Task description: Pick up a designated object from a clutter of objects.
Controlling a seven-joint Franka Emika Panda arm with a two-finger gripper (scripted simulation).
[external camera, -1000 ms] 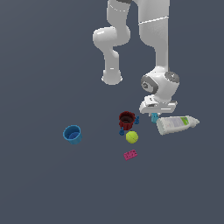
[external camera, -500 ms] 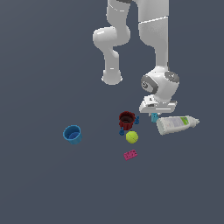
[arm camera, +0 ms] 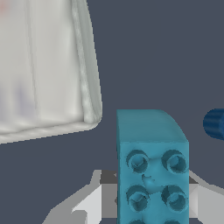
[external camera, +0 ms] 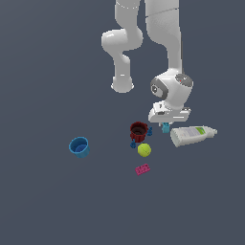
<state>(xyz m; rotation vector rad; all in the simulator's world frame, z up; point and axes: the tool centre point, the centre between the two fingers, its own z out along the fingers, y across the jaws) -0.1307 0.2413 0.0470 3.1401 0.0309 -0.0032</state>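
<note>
Grasp step: the hand straddles the teal brick, grip unconfirmed; next, a straight lift past the white bottle.

Teal studded brick; dark red cup; blue cup; yellow-green ball; pink brick.

A simulated scene, not a real room: a flat, featureless dark grey floor carries smooth, plainly shaded toys under a white robot arm.
</note>
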